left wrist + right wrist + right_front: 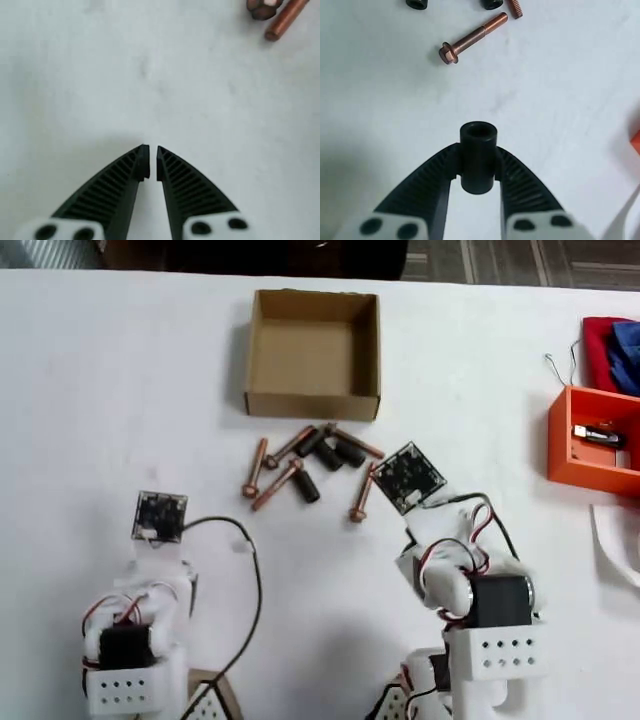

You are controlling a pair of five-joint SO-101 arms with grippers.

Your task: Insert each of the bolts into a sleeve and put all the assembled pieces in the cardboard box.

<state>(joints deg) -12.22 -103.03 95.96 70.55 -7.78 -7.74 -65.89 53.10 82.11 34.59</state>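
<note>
1. The cardboard box (313, 352) stands open on the table (120, 390), well ahead of both grippers.
2. The right gripper (478, 169) pinches a black sleeve (478, 150), its open bore facing forward past the tips.
3. The left gripper (153, 162) is all but pressed together, with nothing in it.
4. The nearest bolt (472, 39) lies flat ahead of the sleeve. Its long axis slants across the bore's line, so I'd say it needs lifting and turning first.

1. The white table (120, 390) carries everything.
2. An open cardboard box (312, 405) stands at the far middle.
3. Just in front of it, copper bolts (277, 485) and black sleeves (308, 485) lie mixed in a loose group.
4. An orange box (585, 468) sits at the right edge, with a red cloth (598, 345) beyond it.
</note>
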